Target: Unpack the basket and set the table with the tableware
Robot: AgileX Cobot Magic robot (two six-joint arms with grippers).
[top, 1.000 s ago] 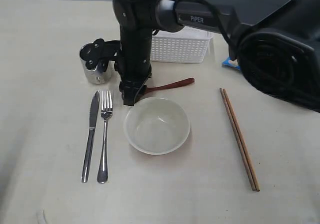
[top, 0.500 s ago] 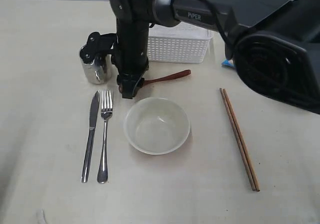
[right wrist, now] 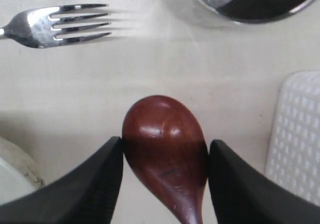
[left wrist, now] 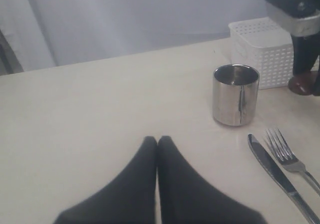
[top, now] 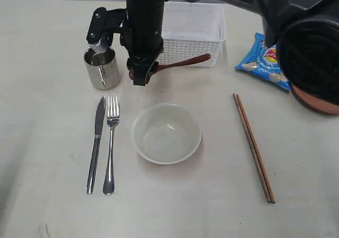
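Observation:
My right gripper (top: 140,78) reaches across to the left and is shut on the bowl end of the reddish-brown wooden spoon (right wrist: 165,144). The spoon's handle (top: 185,63) hangs in front of the white basket (top: 192,34), off the table. The steel mug (top: 102,68) stands just left of that gripper. Knife (top: 96,142) and fork (top: 110,142) lie side by side left of the off-white bowl (top: 166,133). The chopsticks (top: 253,148) lie to the right. My left gripper (left wrist: 158,140) is shut and empty over bare tabletop, short of the mug (left wrist: 236,94).
A blue crisp bag (top: 262,63) lies right of the basket. A brown curved edge (top: 318,104), probably the plate, peeks from under the right arm's housing at the far right. Bare cream table (top: 47,116) stretches along the left and the front.
My right gripper has lifted the spoon off the table and carried it back toward the basket. The arm has drawn up, uncovering the crisp bag.

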